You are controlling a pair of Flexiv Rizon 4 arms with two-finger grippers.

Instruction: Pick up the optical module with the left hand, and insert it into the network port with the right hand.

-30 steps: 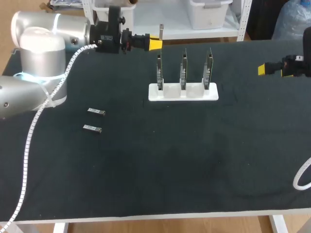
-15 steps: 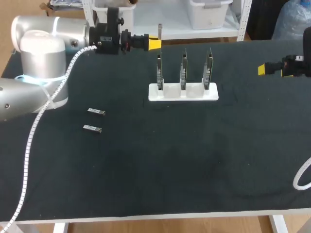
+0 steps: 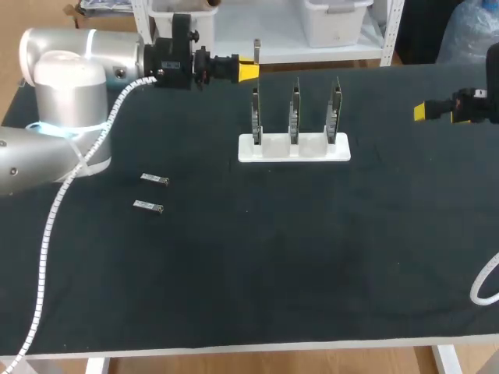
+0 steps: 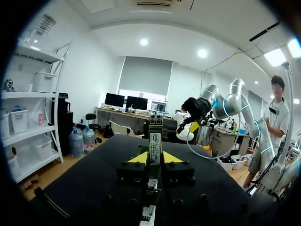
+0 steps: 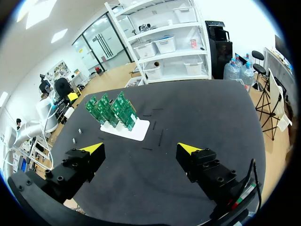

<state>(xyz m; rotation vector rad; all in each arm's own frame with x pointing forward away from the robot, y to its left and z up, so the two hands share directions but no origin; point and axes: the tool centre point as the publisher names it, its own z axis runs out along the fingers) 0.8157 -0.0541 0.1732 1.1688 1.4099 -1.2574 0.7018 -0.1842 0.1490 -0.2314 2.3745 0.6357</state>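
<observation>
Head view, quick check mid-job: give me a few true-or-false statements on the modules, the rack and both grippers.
1. Two modules lie on the table. True.
2. The right gripper holds a module. False: its fingers are wide apart with nothing between them.
3. The rack holds three boards. True.
4. The left gripper hangs over the modules. False: it is at the table's far side, behind the rack's left end, and shut on an upright module.
</observation>
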